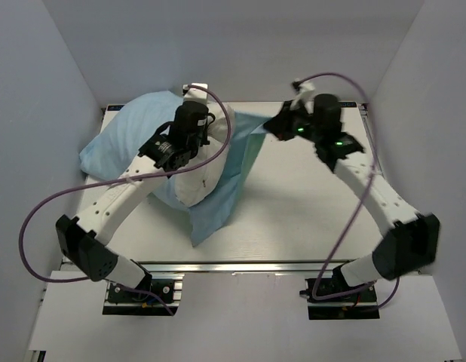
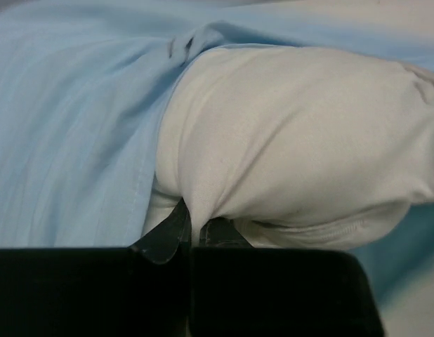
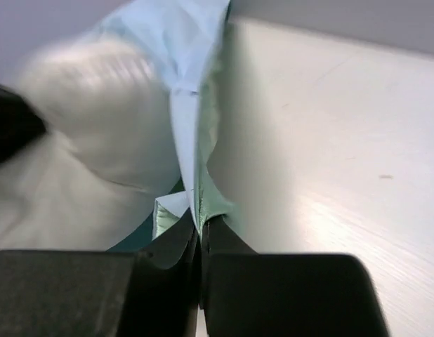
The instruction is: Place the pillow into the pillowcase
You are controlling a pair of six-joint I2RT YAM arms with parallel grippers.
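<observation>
The white pillow [image 1: 197, 177] lies at the table's left, most of it inside the light blue pillowcase [image 1: 127, 136]; its near end sticks out of the opening. My left gripper [image 1: 205, 130] is shut on a fold of the pillow [image 2: 287, 140], with the blue pillowcase [image 2: 69, 126] beside it. My right gripper [image 1: 272, 126] is shut on the pillowcase's edge [image 3: 196, 105] and holds it stretched to the right, above the table. The sea-green face shows at that edge [image 1: 252, 147]. The pillow is a white blur in the right wrist view [image 3: 83, 140].
The white table [image 1: 308, 204] extends to the right and front of the pillow. Grey walls [image 1: 37, 113] close in the left, right and back sides. Purple cables [image 1: 37, 219] loop from both arms.
</observation>
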